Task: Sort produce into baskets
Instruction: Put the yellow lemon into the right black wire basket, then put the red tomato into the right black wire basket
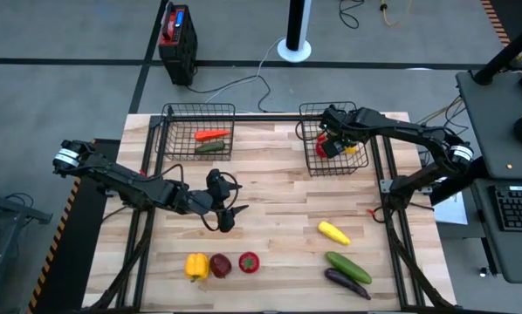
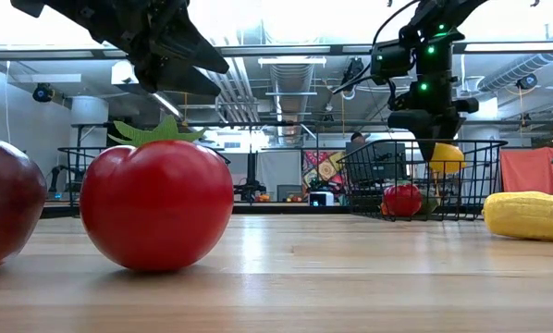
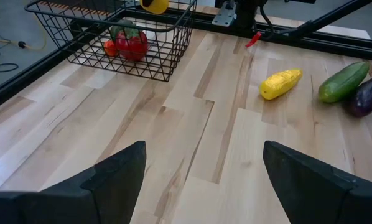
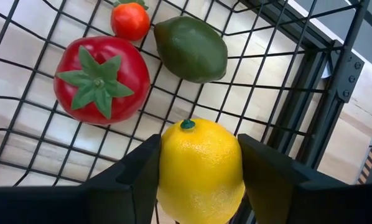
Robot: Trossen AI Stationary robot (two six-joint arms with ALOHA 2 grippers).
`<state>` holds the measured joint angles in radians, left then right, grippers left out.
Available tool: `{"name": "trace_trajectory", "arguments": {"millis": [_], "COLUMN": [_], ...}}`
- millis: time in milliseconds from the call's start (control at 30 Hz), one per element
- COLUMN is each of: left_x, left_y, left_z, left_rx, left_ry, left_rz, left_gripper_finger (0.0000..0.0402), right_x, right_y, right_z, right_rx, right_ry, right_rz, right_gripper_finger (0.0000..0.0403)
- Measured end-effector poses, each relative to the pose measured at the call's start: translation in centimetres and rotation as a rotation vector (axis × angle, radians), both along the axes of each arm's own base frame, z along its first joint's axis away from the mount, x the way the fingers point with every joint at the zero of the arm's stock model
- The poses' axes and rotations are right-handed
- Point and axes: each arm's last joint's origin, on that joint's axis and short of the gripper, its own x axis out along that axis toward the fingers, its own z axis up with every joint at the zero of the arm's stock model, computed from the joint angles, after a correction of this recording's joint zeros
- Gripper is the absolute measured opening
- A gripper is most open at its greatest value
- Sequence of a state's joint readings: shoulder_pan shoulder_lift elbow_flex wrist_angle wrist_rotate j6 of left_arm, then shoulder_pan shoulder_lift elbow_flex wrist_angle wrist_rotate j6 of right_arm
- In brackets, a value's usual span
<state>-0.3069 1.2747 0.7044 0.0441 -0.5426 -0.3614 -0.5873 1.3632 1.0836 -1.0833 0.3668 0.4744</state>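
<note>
Dimpled oval lemon (image 4: 200, 168), wire-mesh basket (image 4: 285, 93)

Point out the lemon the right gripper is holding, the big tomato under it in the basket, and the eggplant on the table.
lemon (image 4: 200, 163), right wrist view: middle of its yellow peel.
big tomato (image 4: 102, 79), right wrist view: green leafy top.
eggplant (image 1: 346, 283), high view: middle of its purple body.

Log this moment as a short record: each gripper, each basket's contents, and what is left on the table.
right gripper: shut on lemon, over right basket
left gripper: open, empty, above table centre
right basket contents: large tomato, small tomato, green fruit
left basket contents: carrot, cucumber
loose, left front: yellow pepper, dark red fruit, red tomato
loose, right front: corn, green cucumber, eggplant
</note>
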Motion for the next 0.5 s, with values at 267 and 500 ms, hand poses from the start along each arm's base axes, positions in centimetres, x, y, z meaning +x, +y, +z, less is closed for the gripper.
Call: {"name": "trace_trajectory", "arguments": {"millis": [267, 500], "left_x": [0.00, 0.00], "left_y": [0.00, 0.00], "left_z": [0.00, 0.00], "left_rx": [0.000, 0.000], "left_ry": [0.000, 0.000], "left_rz": [0.000, 0.000], "left_gripper_finger": [0.0306, 0.0306], "right_x": [0.00, 0.00], "right_y": [0.00, -0.01], "right_z": [0.00, 0.00], "right_rx": [0.000, 0.000], "right_ry": [0.001, 0.001], "right_rz": [0.003, 0.002], "right_gripper_finger": [0.0232, 0.0244]}}
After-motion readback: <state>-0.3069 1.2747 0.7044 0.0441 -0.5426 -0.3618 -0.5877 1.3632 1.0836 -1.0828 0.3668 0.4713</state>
